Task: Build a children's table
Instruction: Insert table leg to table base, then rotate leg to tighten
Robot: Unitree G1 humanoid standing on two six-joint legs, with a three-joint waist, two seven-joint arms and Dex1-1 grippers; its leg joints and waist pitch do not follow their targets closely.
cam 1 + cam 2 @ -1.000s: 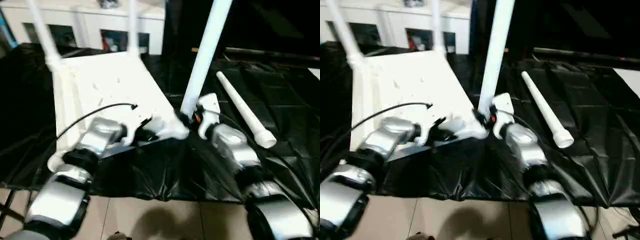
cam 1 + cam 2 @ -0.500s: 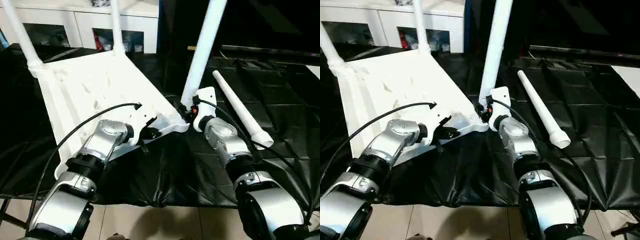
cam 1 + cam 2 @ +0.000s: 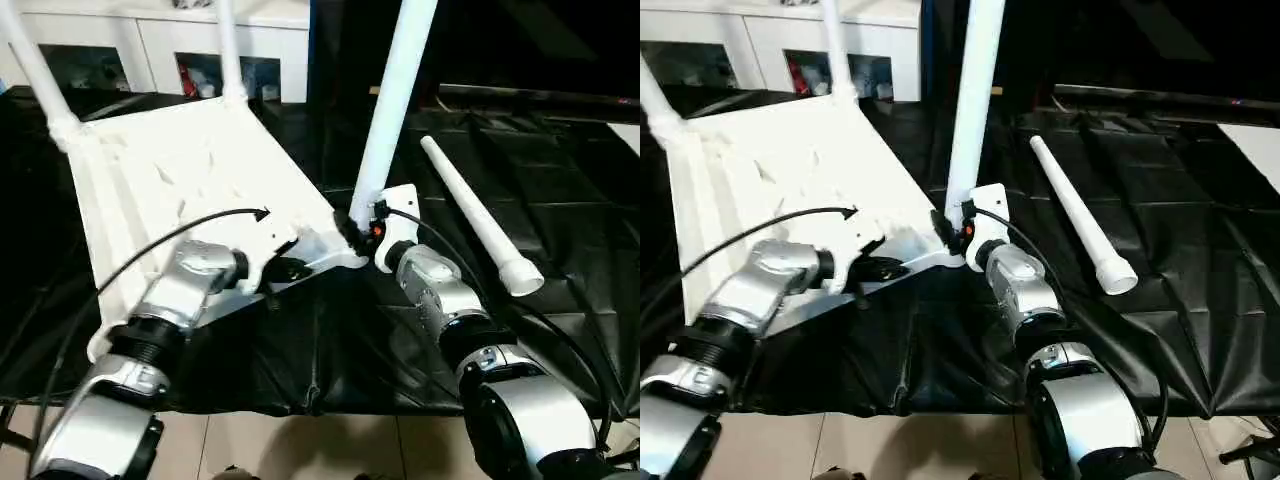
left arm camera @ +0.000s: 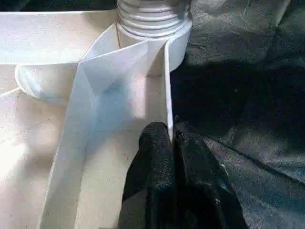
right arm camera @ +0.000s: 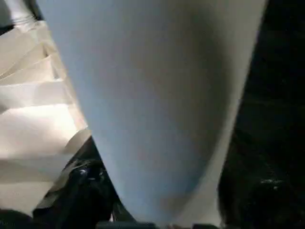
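Observation:
The white tabletop (image 3: 180, 170) lies upside down on a black sheet, ribs up. Two white legs (image 3: 228, 50) (image 3: 35, 70) stand in its far corners. A third leg (image 3: 395, 100) rises from the near right corner socket (image 4: 152, 19), leaning slightly right. My right gripper (image 3: 360, 225) sits against the base of this leg, which looms close in the right wrist view (image 5: 157, 95). My left gripper (image 3: 285, 268) is shut on the tabletop's thin rim wall just left of that corner, its fingers (image 4: 157, 148) pinching the wall from both sides. A fourth leg (image 3: 475, 215) lies loose on the sheet to the right.
The black sheet (image 3: 330, 360) covers the work area and wrinkles toward its near edge, where pale floor tiles (image 3: 300, 450) begin. A white cabinet with glass doors (image 3: 150, 40) stands behind the tabletop. Black cables run along both forearms.
The whole picture has shifted with the camera. Both grippers stay at the tabletop's near right corner, and the third leg still stands in its socket.

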